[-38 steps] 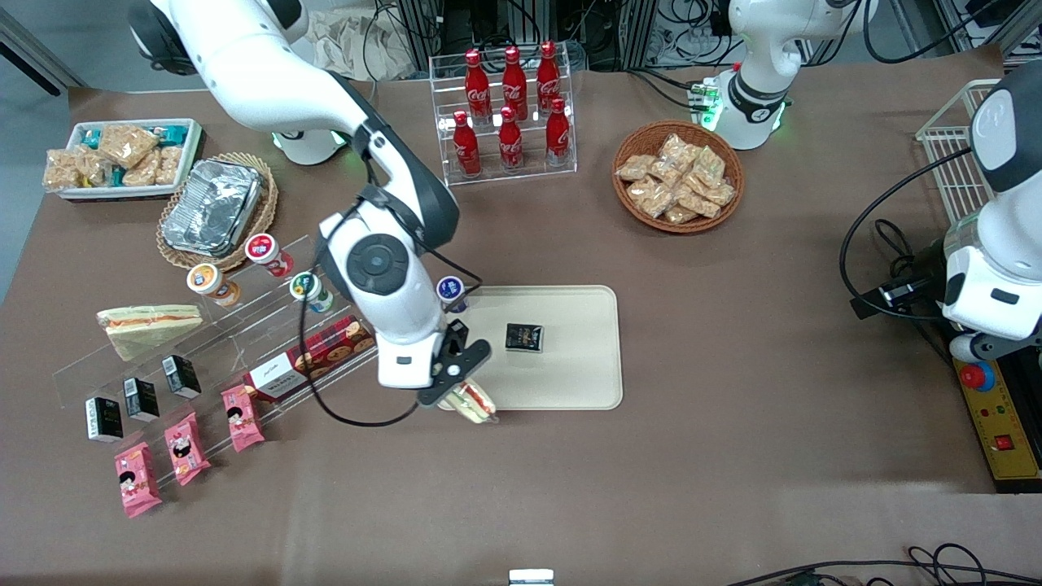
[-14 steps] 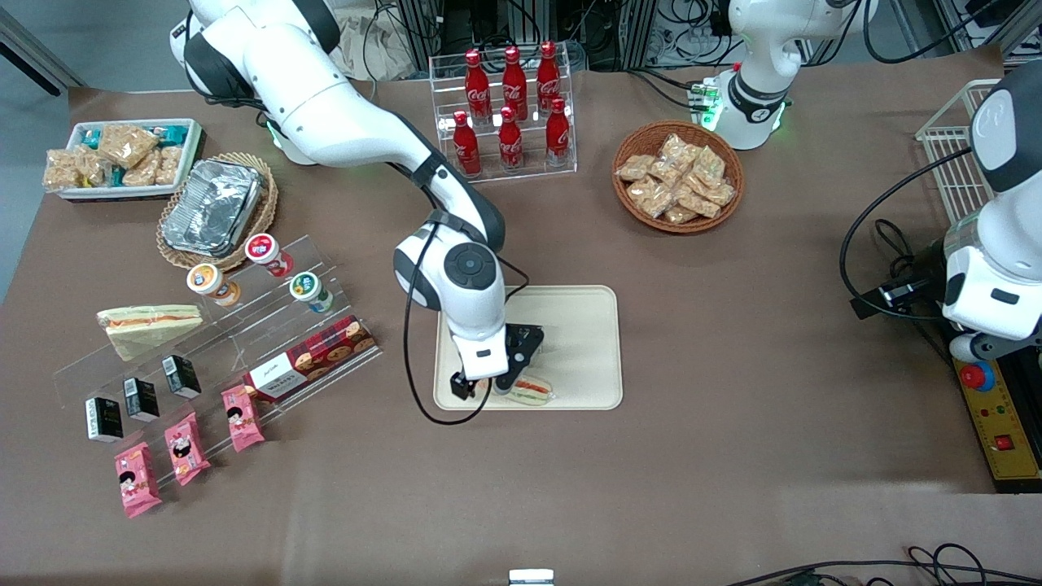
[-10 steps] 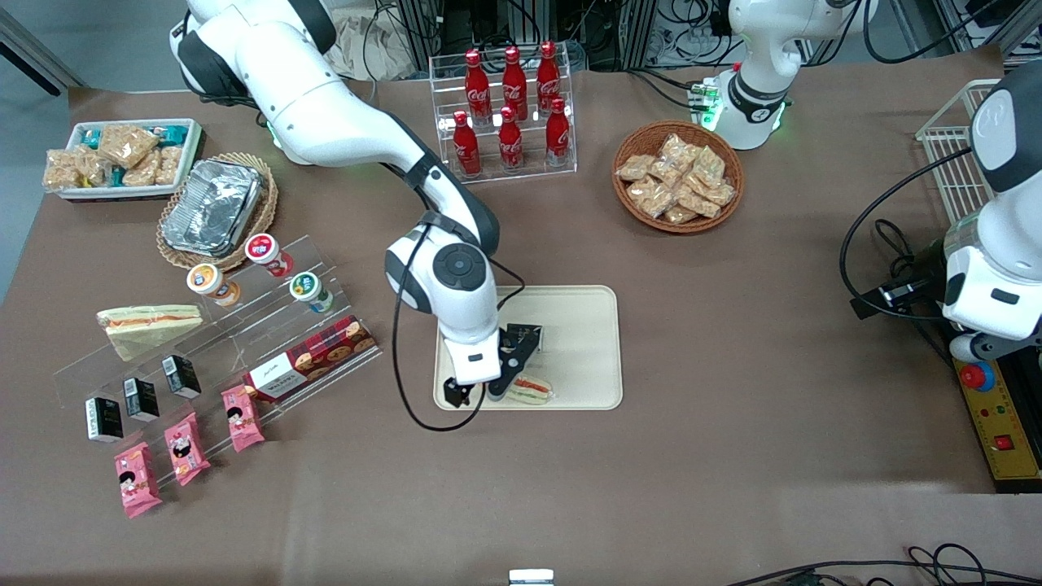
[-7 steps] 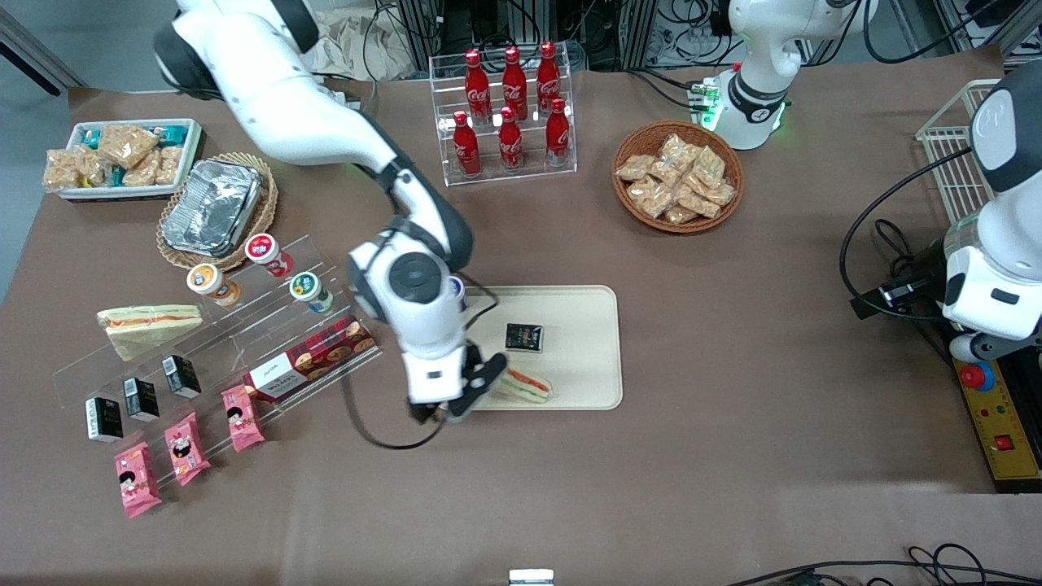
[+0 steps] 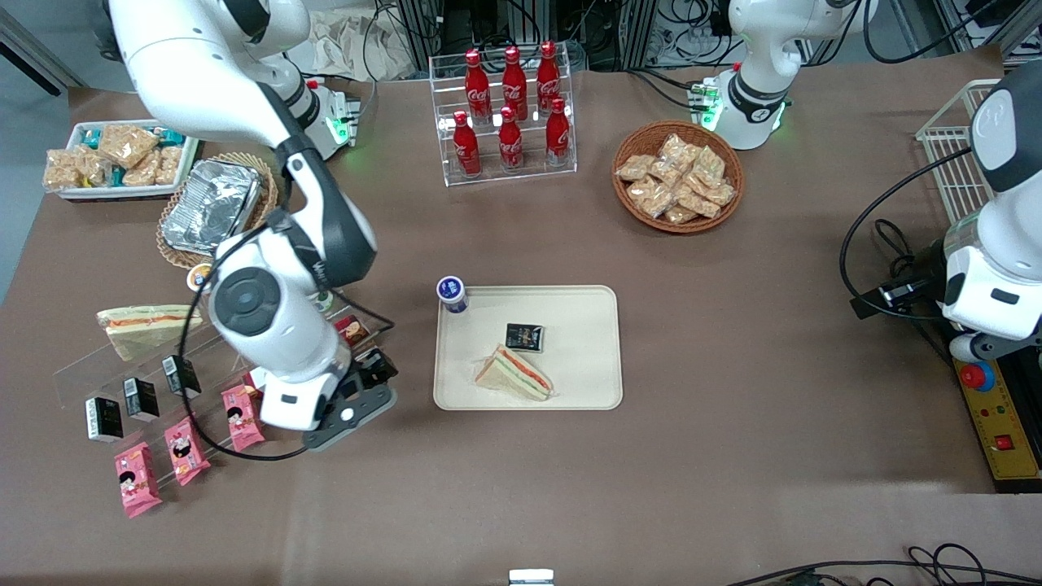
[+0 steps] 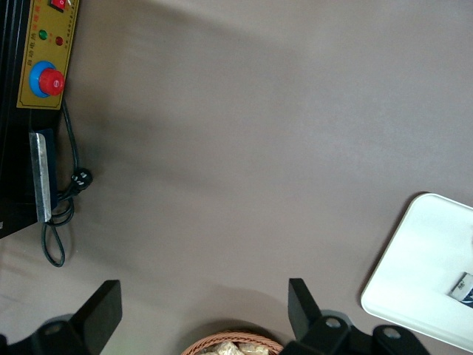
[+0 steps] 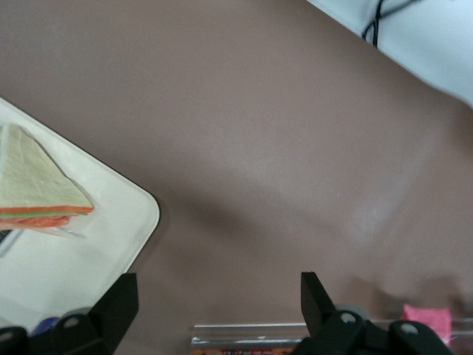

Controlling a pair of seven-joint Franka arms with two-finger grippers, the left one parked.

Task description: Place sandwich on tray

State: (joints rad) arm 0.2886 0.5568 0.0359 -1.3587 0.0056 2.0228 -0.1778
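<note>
**Sandwich down on tray, gripper clear**

Sandwich point(image 5: 514, 375) lies flat on the tray point(image 5: 586, 382), near its front edge, just nearer the camera than a small black packet point(image 5: 524, 336). Gripper point(image 5: 352, 407) hangs above bare table toward the working arm's end, fingers spread wide, holding nothing. Placement looks complete.

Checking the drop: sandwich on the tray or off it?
On. The sandwich lies flat inside the tray, beside a small black packet. The pincer is open, empty, over bare table toward the working arm's end.
</note>
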